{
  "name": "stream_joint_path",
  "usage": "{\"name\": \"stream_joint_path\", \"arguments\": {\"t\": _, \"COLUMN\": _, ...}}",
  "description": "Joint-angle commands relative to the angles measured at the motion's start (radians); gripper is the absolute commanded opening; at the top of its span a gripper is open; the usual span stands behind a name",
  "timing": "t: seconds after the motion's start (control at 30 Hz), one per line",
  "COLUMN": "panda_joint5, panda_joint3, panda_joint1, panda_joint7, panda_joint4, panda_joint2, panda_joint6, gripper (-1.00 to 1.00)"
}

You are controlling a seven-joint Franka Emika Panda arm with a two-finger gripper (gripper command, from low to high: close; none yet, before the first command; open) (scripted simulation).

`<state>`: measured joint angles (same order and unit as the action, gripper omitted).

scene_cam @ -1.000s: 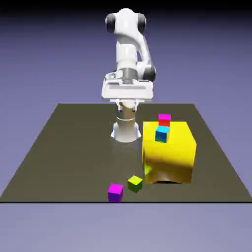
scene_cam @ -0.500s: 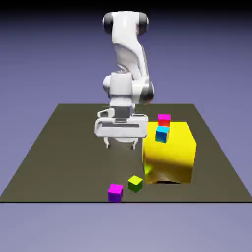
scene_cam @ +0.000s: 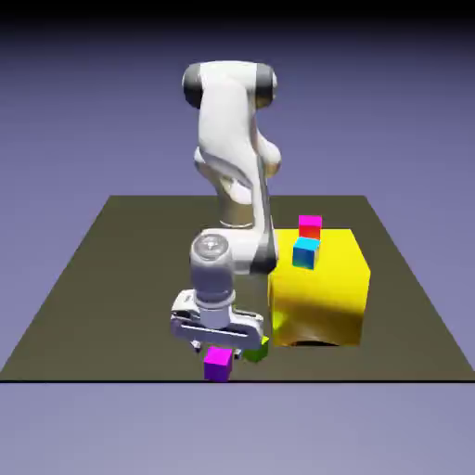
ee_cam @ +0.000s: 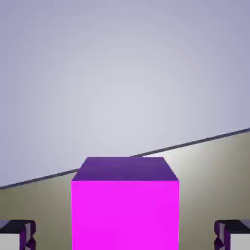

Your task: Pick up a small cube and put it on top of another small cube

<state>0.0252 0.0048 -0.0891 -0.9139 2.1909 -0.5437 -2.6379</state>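
Observation:
One small magenta cube (scene_cam: pixel 218 365) rests on the table close to its front edge. My gripper (scene_cam: pixel 219 351) has come down right over it, open. In the hand view this cube (ee_cam: pixel 125 210) stands large between the two grey fingertips (ee_cam: pixel 19 235), with a gap showing on each side, so nothing is gripped. Another small cube, magenta on top and red in front, sits on top at the far side of the big yellow block (scene_cam: pixel 320 288).
A cyan cube (scene_cam: pixel 305 251) lies on the yellow block's top. Just to the exterior view's right of my hand, a lime-green cube (scene_cam: pixel 261 350) is half hidden behind it. The dark table (scene_cam: pixel 111 278) ends directly in front of the near cube.
The arm has swung forward and down from high above the table's middle, and the hand now sits around the front magenta cube. No cube has moved.

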Motion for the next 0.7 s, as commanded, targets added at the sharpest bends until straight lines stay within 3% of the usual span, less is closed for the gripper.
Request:
{"name": "stream_joint_path", "arguments": {"t": 0.0, "panda_joint5": 0.000, "panda_joint3": 0.000, "panda_joint1": 0.000, "panda_joint7": 0.000, "panda_joint4": 0.000, "panda_joint2": 0.000, "panda_joint6": 0.000, "gripper": -1.00}}
{"name": "stream_joint_path", "arguments": {"t": 0.67, "panda_joint5": -0.096, "panda_joint3": 0.111, "panda_joint1": 0.167, "panda_joint7": 0.128, "panda_joint4": 0.114, "panda_joint2": 0.669, "panda_joint6": 0.409, "gripper": -1.00}}
